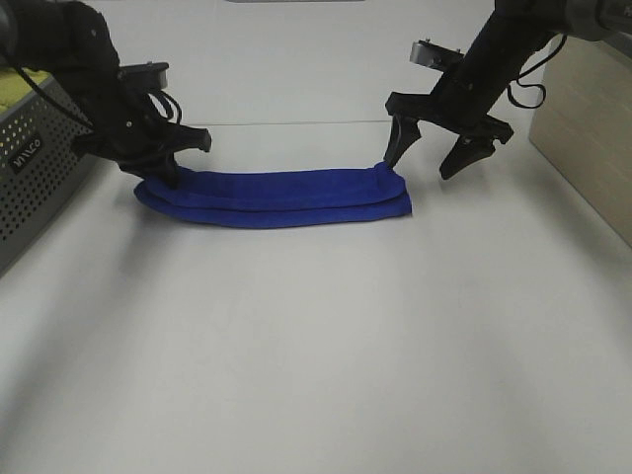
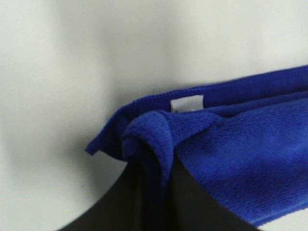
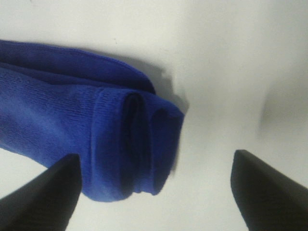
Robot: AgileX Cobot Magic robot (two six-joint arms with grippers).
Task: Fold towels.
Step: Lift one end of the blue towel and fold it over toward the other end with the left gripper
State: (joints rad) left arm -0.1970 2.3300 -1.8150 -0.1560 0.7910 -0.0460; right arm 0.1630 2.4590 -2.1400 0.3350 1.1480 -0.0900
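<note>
arms (image 1: 504,49): matte black | cables (image 1: 544,91): thin black loops | gripper fingers (image 3: 269,187): black, pointed

White matte table (image 1: 316,375), blue towel (image 1: 286,197) lying on it folded lengthwise into a long narrow band, grey perforated metal crate (image 1: 35,178) left of the towel, light wooden box (image 1: 588,128) right of the towel, both apart from it.
</note>
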